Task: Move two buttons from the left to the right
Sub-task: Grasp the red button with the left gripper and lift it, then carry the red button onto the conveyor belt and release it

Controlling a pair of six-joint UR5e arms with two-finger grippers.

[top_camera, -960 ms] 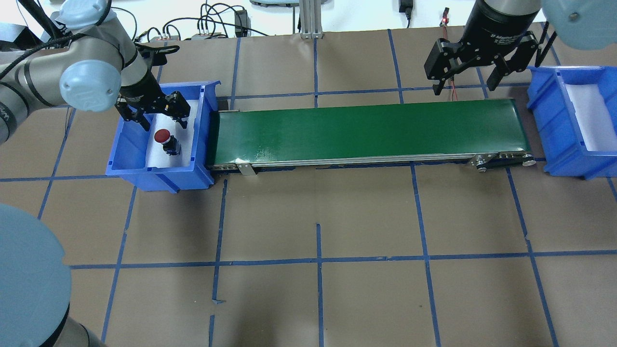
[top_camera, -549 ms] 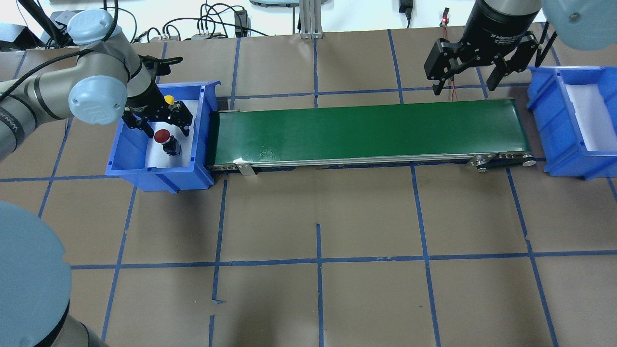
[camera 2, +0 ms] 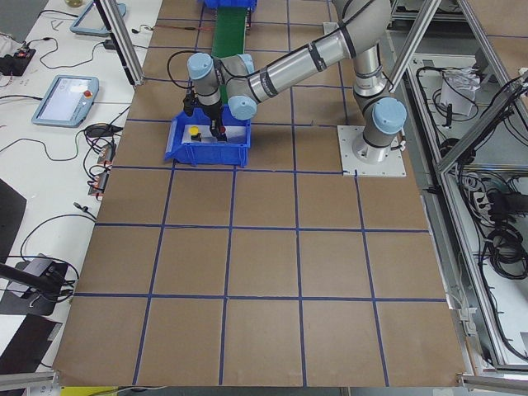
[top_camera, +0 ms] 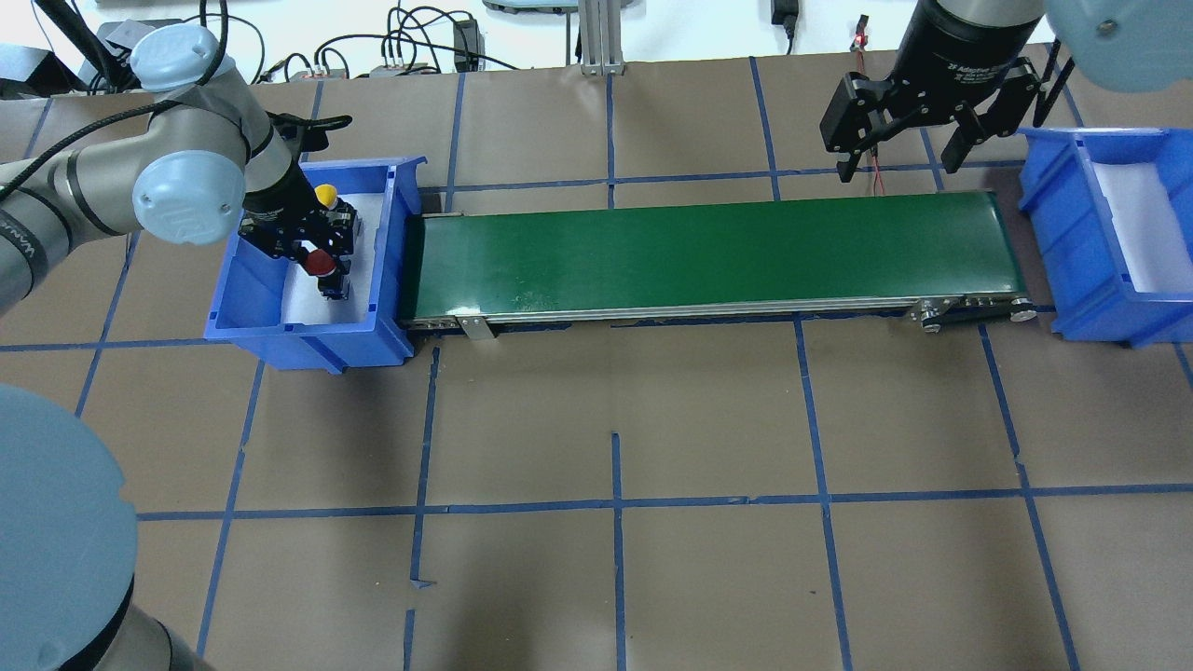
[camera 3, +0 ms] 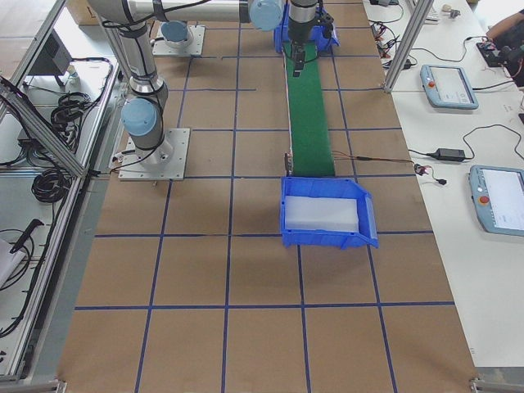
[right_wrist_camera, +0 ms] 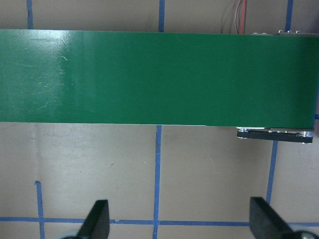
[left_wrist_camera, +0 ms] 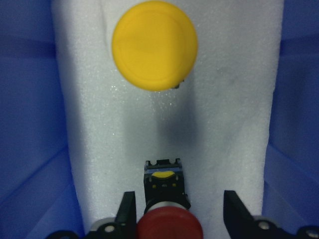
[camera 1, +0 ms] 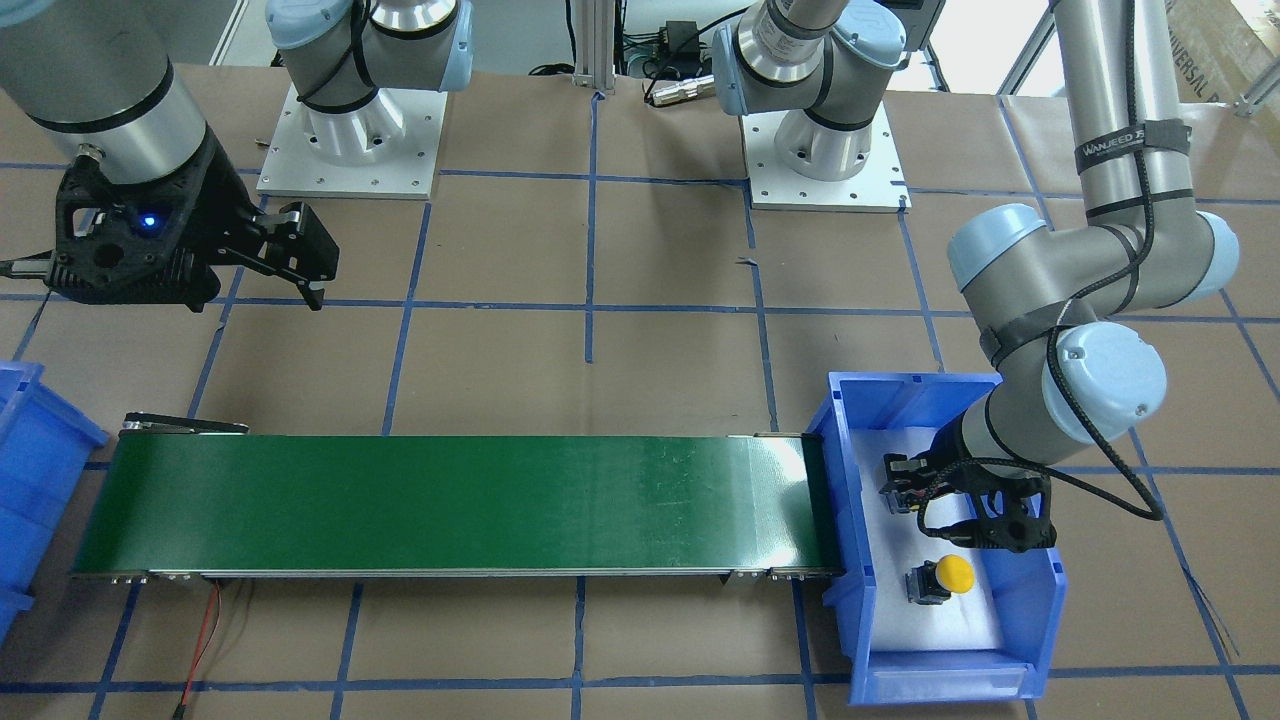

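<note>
Red button (left_wrist_camera: 169, 226) sits between the left gripper's (left_wrist_camera: 178, 201) parted fingers (left_wrist_camera: 126, 211) (yellow button (left_wrist_camera: 154, 46) just beyond).

Even overhead light is brightly filling every view. Glare is streaking the green belt (top_camera: 708, 252). In the left wrist view the yellow button (left_wrist_camera: 154, 45) is blurring slightly, casting a soft shadow on foam (left_wrist_camera: 224, 99).

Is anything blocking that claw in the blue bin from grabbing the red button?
Nothing visible. The left gripper is open and straddles the red button, with no object between them. The yellow button sits beyond it, out of the way.
</note>
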